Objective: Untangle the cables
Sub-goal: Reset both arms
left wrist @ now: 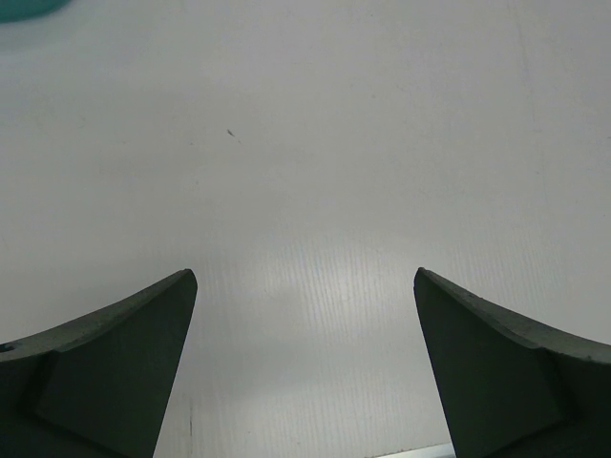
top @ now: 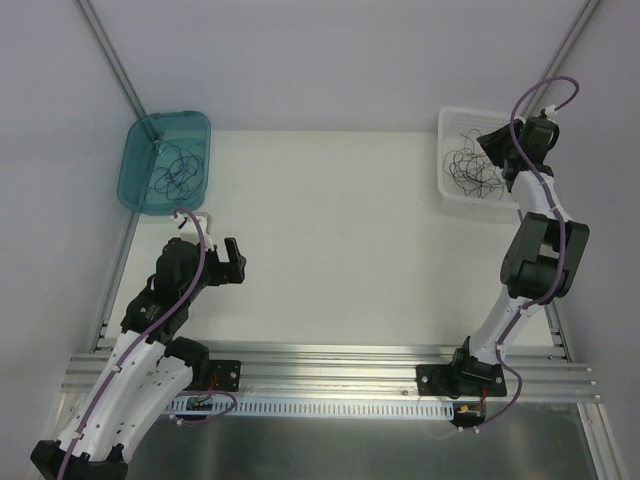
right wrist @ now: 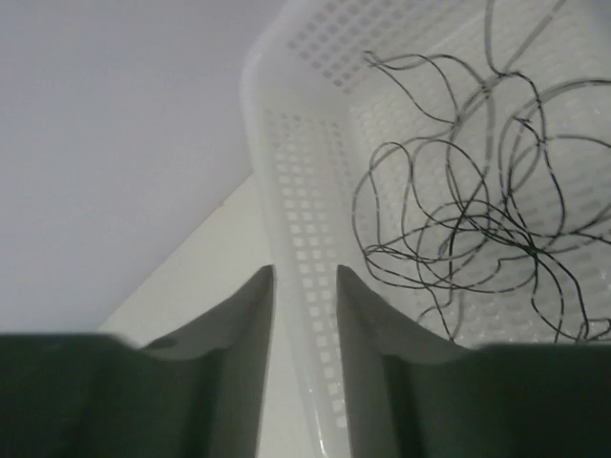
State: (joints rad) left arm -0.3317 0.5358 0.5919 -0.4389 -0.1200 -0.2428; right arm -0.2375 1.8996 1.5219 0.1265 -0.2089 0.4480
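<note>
Right tool (right wrist: 304, 272): jaws slightly apart, gripping nothing, above basket (right wrist: 253, 86) wall, far right.
Cables (right wrist: 458, 219): tangled inside basket, just beside that tool; more in bin (top: 135, 180), far left.
Left tool (left wrist: 305, 277): wide open over surface (left wrist: 305, 143).

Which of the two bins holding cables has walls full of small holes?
The white basket at the far right; its walls are a grid of holes. The teal bin at the far left has smooth, translucent walls.
</note>
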